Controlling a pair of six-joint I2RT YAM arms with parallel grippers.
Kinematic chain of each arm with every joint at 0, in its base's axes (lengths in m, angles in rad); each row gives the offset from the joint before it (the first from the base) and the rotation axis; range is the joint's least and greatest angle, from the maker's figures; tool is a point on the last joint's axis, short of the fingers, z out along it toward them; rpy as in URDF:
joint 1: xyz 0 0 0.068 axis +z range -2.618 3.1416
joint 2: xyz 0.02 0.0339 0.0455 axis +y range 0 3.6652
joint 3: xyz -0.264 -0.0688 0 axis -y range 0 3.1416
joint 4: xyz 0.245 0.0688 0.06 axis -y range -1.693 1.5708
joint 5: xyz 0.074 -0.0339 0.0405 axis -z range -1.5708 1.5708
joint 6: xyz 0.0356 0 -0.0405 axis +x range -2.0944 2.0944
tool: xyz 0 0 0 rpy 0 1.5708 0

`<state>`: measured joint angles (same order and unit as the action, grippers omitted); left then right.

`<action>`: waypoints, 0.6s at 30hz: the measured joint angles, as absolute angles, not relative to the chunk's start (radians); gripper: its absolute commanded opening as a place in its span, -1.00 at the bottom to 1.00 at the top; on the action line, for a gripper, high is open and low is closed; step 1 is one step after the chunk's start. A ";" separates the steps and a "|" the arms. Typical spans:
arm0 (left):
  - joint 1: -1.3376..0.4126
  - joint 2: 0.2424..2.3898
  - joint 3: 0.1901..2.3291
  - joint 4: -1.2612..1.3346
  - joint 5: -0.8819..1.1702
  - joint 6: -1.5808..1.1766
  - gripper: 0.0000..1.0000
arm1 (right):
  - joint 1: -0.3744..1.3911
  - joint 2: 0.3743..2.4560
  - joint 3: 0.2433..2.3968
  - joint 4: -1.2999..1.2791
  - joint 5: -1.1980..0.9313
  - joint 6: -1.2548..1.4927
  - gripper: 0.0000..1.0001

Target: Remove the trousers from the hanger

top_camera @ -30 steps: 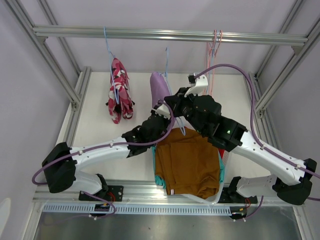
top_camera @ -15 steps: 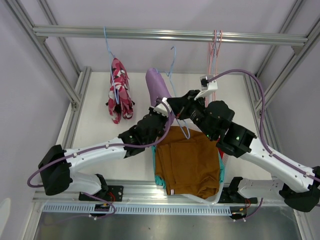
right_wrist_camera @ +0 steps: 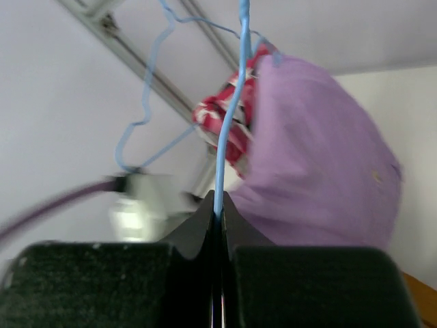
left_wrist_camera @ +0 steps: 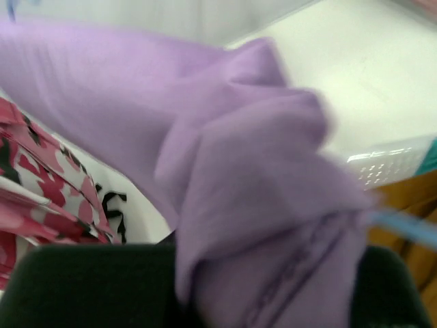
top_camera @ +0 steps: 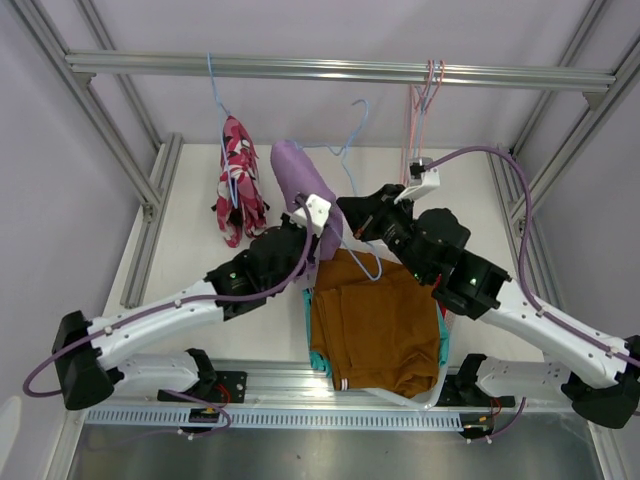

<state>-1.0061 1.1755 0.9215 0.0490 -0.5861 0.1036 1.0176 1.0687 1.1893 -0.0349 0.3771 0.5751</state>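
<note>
The lilac trousers bulge up between the two arms, still draped over a light-blue wire hanger. My left gripper is shut on their lower cloth; in the left wrist view the lilac trousers fill the middle of the frame, with the fingers showing on both sides. My right gripper is shut on the hanger's wire, which in the right wrist view is the blue hanger rising from the closed gripper, with the lilac trousers to its right. Camouflage trousers hang on another blue hanger at left.
Rust-brown trousers lie on top in a white basket at the near edge, with a teal garment showing beneath. Empty pink and red hangers hang from the metal rail at right. Frame posts stand at both sides.
My left gripper has shut on the lilac trousers and drawn them to the left. My right gripper has turned the blue hanger a little.
</note>
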 measured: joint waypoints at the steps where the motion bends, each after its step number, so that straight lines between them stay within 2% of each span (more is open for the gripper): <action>1: -1.007 1.155 0.927 0.040 -0.576 0.101 -0.99 | 1.014 1.071 1.184 -0.046 0.385 0.575 -1.00; 9: -1.006 0.964 0.960 -0.022 -0.562 0.062 -0.99 | 0.996 1.138 1.141 -0.075 0.474 0.573 -1.00; 18: -1.006 0.865 0.943 -0.040 -0.537 0.060 -0.99 | 0.995 1.198 1.140 -0.070 0.477 0.580 -1.00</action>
<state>-1.0058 0.8646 0.9432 -0.0402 -0.5373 0.0601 0.9955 1.1984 1.1397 -0.0696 0.4774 0.5804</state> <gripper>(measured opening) 0.056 0.020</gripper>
